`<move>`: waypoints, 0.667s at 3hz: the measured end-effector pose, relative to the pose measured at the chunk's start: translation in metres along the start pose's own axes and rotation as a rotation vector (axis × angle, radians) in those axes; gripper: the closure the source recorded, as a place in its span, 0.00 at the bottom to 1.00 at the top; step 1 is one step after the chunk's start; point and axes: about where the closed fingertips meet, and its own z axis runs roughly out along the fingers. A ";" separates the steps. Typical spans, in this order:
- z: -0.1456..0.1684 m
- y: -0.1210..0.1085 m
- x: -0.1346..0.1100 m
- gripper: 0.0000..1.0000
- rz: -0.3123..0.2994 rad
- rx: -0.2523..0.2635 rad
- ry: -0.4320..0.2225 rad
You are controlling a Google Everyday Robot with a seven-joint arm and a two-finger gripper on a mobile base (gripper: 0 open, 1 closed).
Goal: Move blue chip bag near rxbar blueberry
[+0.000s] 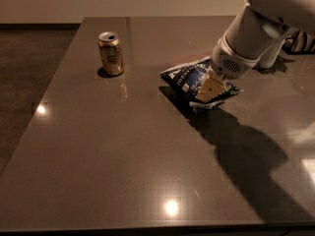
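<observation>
The blue chip bag [188,77] is a crinkly navy bag with white lettering, right of the table's middle. My gripper [208,91] comes down from the upper right on a white arm. Its tan fingers [210,87] are opening at the bag's right side. The bag hangs tilted just above the table and casts a shadow under it. The rxbar blueberry does not show; the arm covers the far right part of the table.
A gold drink can [110,53] stands upright at the back left of the dark glossy table [98,156]. A dark striped object [301,41] shows partly at the right edge behind the arm. The table's left edge drops to dark floor.
</observation>
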 end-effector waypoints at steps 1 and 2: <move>0.003 -0.007 0.006 0.35 0.021 0.003 -0.004; 0.003 -0.006 0.006 0.13 0.018 0.003 -0.003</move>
